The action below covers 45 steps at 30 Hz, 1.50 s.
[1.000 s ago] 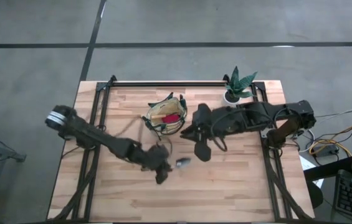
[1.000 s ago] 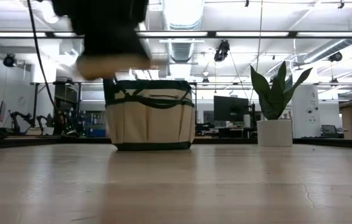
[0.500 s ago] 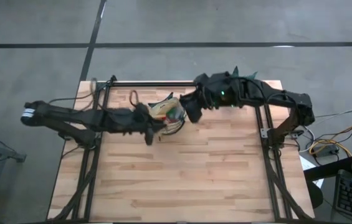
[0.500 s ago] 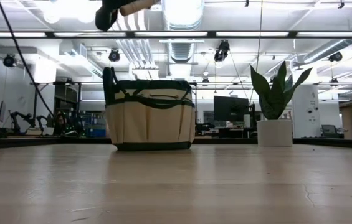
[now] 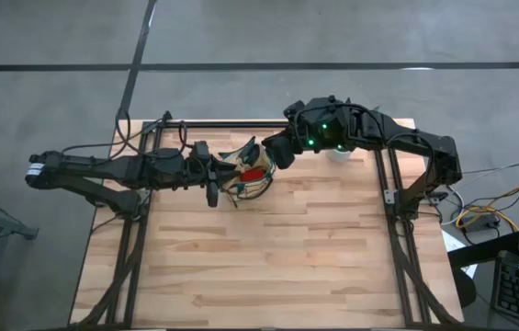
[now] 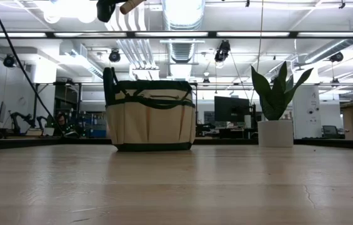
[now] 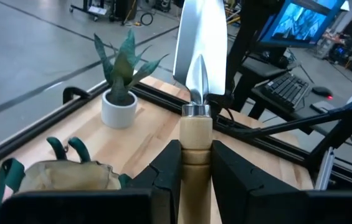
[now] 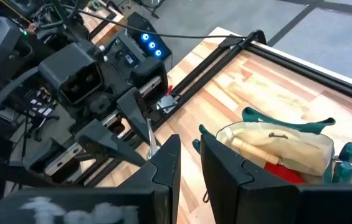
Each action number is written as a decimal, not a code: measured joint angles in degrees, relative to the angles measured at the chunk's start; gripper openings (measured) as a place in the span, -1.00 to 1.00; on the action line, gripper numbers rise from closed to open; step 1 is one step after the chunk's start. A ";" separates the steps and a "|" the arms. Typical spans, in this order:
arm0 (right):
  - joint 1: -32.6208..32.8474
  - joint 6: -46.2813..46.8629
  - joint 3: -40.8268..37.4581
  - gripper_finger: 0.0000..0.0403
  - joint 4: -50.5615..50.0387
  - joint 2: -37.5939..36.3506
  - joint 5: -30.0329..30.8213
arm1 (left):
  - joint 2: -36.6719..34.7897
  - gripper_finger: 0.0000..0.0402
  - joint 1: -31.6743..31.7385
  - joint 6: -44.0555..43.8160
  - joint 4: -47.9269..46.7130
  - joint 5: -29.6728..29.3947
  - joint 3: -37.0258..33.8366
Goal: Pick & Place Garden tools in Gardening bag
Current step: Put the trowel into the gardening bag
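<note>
Left pincer state: my left gripper was clamped on the wooden handle of a trowel, blade pointing straight out ahead of my fingers.
Left pincer place: up in the air, just beside the gardening bag on its left side, not over the opening.
Bag place: upright at the back middle of the table – below my pincer and a little ahead of it.
Bag contents: a red piece and another wooden handle were already inside.
Risk 1: if I let go here, the trowel would probably miss the mouth and land on the table.
Risk 2: blade or handle could snag a loop handle and tip the bag.
Risk 3: my right gripper hovered at the bag's other side – close enough to collide.
</note>
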 joint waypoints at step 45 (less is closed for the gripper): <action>-13.25 -43.81 -19.93 -0.72 14.37 0.37 0.43 | 0.13 -0.66 20.69 -28.00 -3.09 16.07 -0.14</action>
